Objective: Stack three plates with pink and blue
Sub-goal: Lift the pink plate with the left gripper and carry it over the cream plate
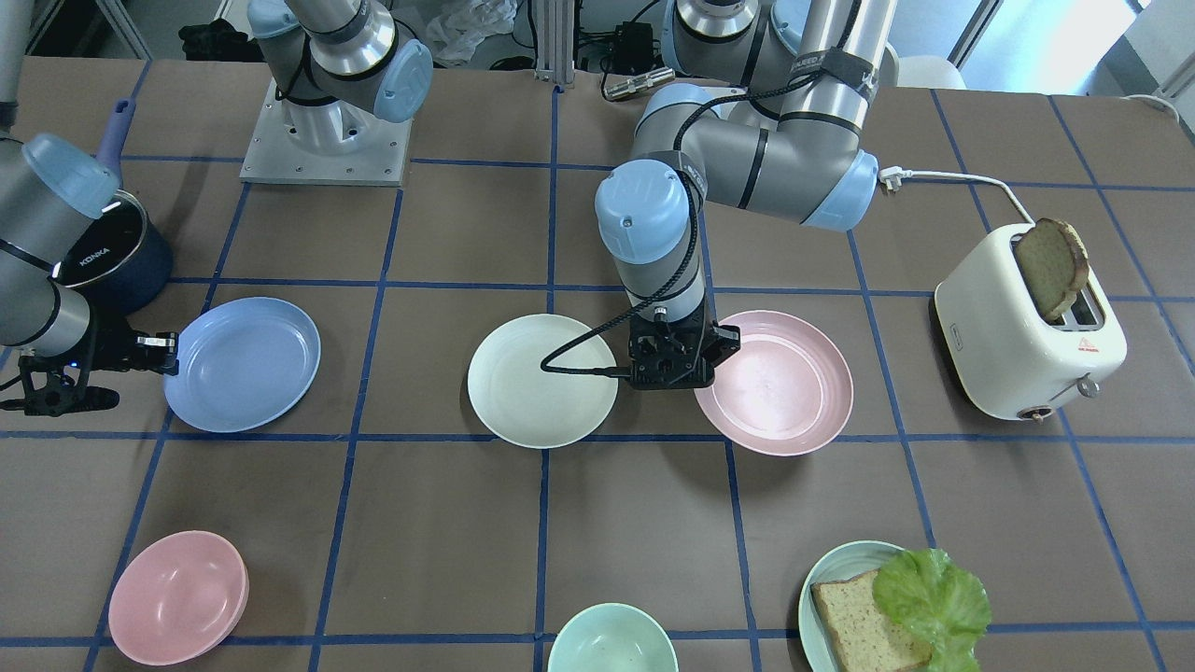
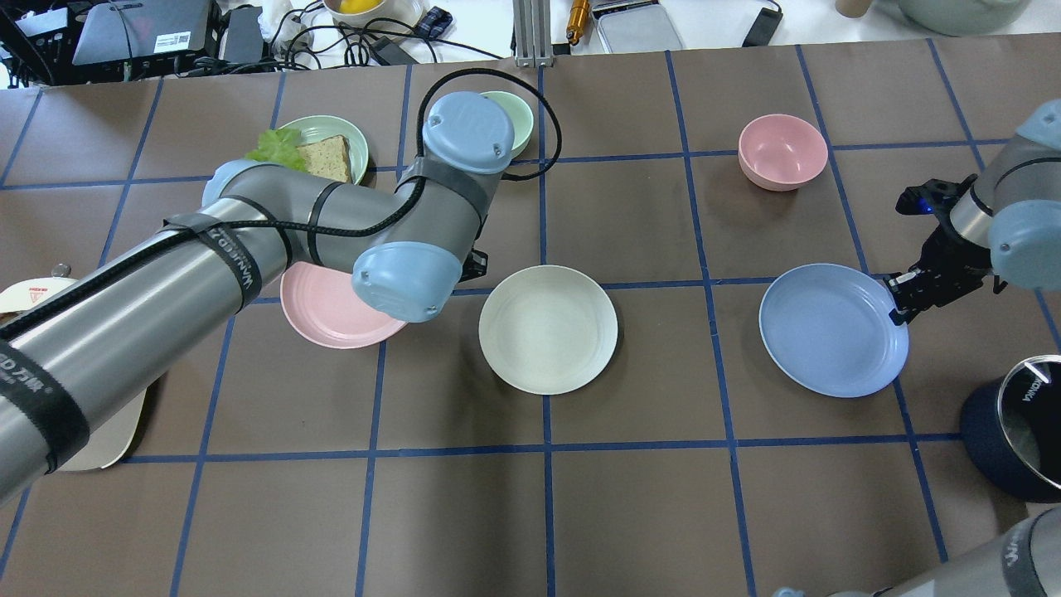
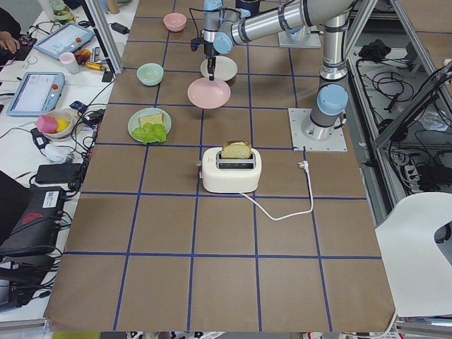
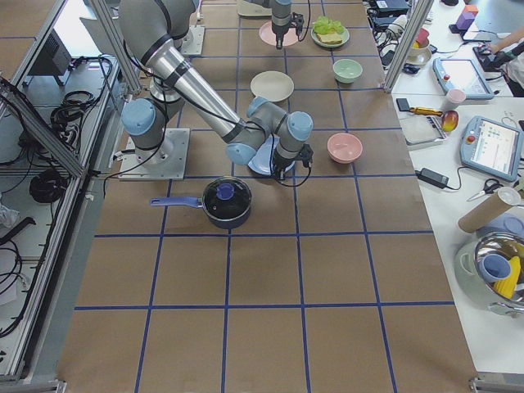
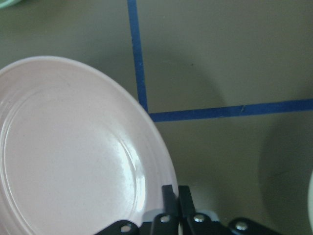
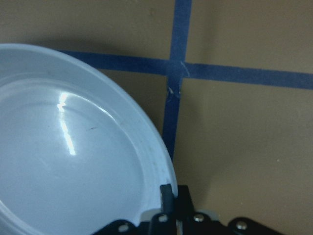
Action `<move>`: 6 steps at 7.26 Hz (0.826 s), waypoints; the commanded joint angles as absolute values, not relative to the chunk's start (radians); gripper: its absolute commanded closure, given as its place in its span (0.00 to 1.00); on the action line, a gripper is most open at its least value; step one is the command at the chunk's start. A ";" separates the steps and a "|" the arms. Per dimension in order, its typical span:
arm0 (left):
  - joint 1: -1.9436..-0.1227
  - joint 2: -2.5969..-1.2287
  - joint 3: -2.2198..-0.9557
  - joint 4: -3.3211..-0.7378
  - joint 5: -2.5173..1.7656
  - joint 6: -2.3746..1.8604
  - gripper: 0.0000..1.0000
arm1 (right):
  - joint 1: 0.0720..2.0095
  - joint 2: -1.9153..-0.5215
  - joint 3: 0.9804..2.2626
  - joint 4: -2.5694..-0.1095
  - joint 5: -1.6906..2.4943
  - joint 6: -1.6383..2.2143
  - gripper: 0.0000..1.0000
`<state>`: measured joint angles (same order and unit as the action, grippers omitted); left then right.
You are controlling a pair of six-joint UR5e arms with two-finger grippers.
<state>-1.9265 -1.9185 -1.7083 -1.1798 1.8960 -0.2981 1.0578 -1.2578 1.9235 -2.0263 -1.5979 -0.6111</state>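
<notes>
Your cream plate point(image 2: 548, 329) lies flat and bare mid-table point(image 2: 630, 497), untouched by either arm. I judge it to be the base of the stack.

The pink plate point(image 2: 331, 311) is just beside the cream plate on the robot's left. The blue plate point(image 2: 831, 329) is well apart from it on the robot's right.

The left gripper point(image 5: 177, 191) is closed on the pink plate's rim, at the edge nearest the cream plate. That pinch point probably keeps the carry across short. A broad shadow beside the pink plate in the left wrist view suggests it is tilted or slightly raised, though you cannot be sure of that.

The right gripper point(image 6: 175, 191) is clamped the same way on the blue plate's rim, on the side away from the cream plate. That arm would have to carry the plate inward ahead of the fingers.

Neither coloured plate is over the cream plate yet, so stacking proper has not begun. With both arms holding plates, take them one at a time so the arms do not meet above the cream plate. A thin rim pinch may also let a plate swing.

Beyond the blue plate stands a dark pot point(image 2: 1024, 431), and past the pink plate a toaster point(image 1: 1027, 336). Neither belongs to the job.
</notes>
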 commanded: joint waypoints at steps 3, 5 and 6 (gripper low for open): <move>-2.115 -2.093 -1.381 -1.448 1.847 -0.622 1.00 | 1.061 -1.264 1.665 -1.718 -1.569 -0.620 1.00; -2.179 -2.182 -1.298 -1.483 1.848 -0.696 1.00 | 1.062 -1.269 1.661 -1.701 -1.571 -0.621 1.00; -2.206 -2.216 -1.272 -1.485 1.845 -0.734 1.00 | 1.063 -1.269 1.661 -1.701 -1.571 -0.617 1.00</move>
<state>-2.1695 -2.1705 -1.3122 -1.4760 1.8485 -0.6853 1.0619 -1.2673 1.6652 -1.7061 -1.5705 -0.6199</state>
